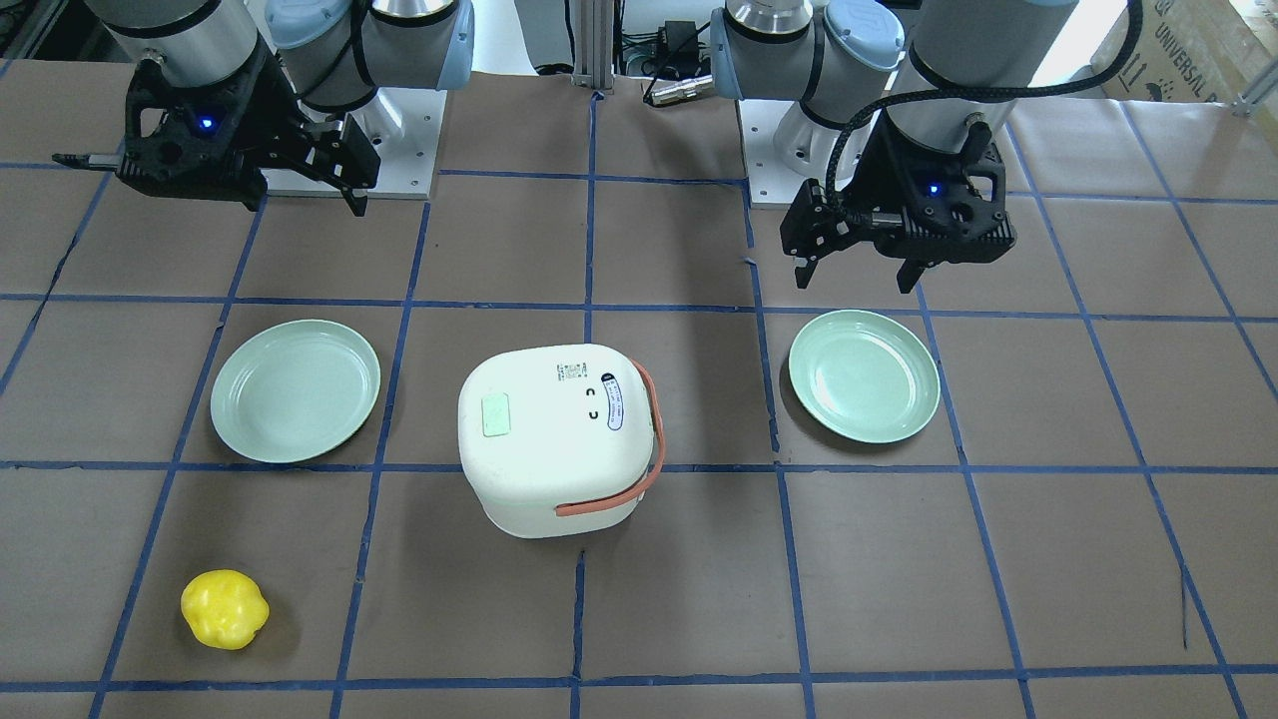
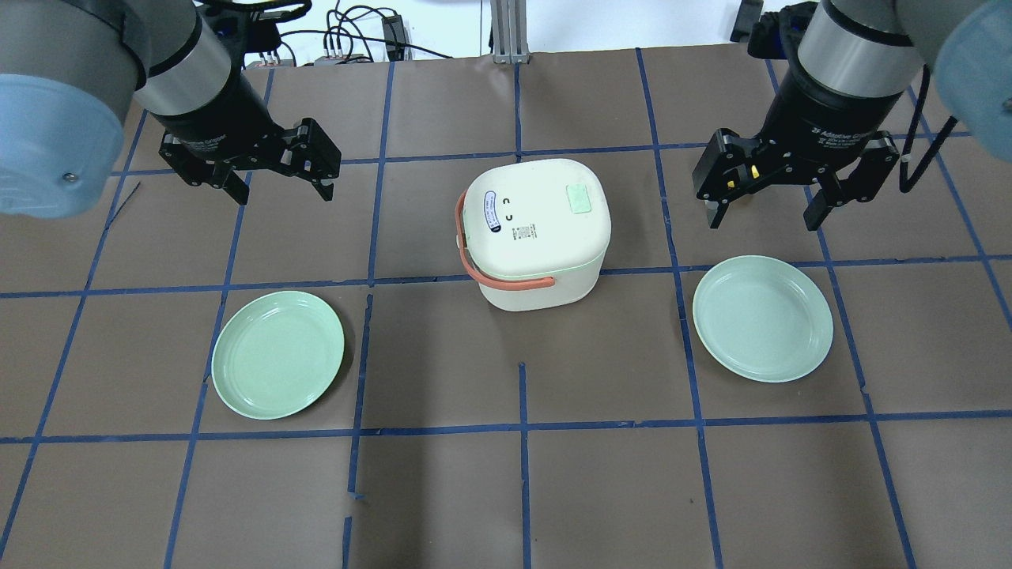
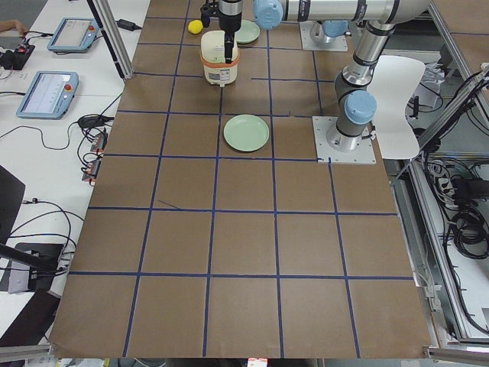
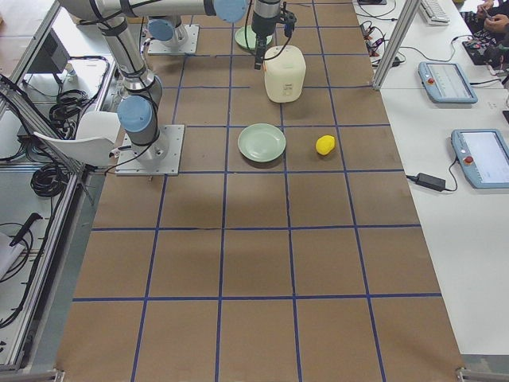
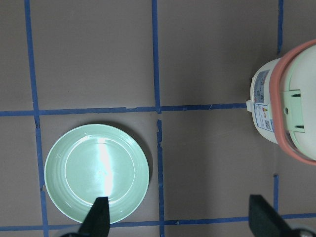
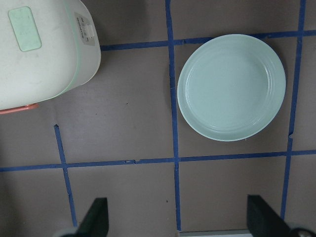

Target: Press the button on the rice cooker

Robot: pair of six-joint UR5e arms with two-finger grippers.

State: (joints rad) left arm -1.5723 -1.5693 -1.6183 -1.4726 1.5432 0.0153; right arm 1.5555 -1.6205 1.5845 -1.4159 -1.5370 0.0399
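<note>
The white rice cooker (image 2: 538, 229) with an orange-pink strap handle stands mid-table with its lid shut. A mint-green button (image 2: 579, 198) sits on the lid and also shows in the front view (image 1: 496, 413). My left gripper (image 2: 282, 194) is open and empty, hovering left of the cooker, well apart from it. My right gripper (image 2: 760, 221) is open and empty, hovering to the right of the cooker. The left wrist view shows the cooker's side (image 5: 291, 118). The right wrist view shows its lid (image 6: 39, 49) and the button (image 6: 24, 21).
A pale green plate (image 2: 277, 354) lies on the table on my left, and another plate (image 2: 762, 318) lies on my right. A yellow lumpy object (image 1: 224, 608) lies on the far side of the table on my right. Blue tape lines grid the brown table.
</note>
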